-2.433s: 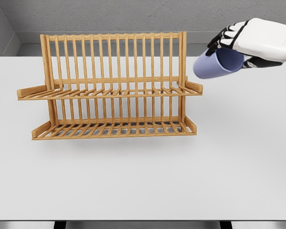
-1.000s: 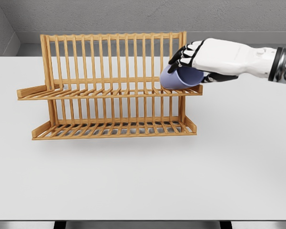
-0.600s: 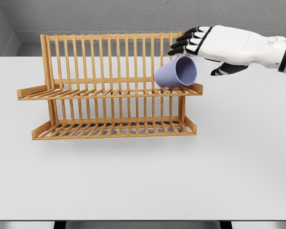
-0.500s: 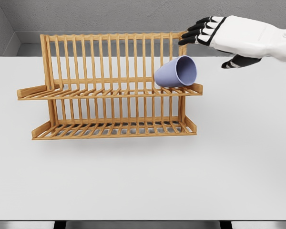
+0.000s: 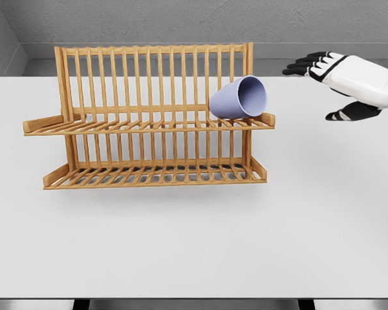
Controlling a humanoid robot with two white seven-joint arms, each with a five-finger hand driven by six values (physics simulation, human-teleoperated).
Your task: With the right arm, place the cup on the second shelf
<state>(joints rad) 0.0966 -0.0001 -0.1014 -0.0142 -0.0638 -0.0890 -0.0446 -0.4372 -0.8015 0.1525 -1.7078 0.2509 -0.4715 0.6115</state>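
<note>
Lavender cup (image 5: 236, 98): on side, right end of upper shelf (image 5: 149, 124) of wooden dish rack (image 5: 149, 116), mouth facing right and upward. Right hand (image 5: 352, 81): well apart, right of rack, above white table (image 5: 194, 239); fingers (image 5: 304, 64) spread, empty (thumb lower).

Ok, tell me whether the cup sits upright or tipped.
Tipped: the cup lies on its side on the rack's upper shelf, its open mouth facing right.

White table (image 5: 181, 245), grey wall (image 5: 181, 19) behind
</note>
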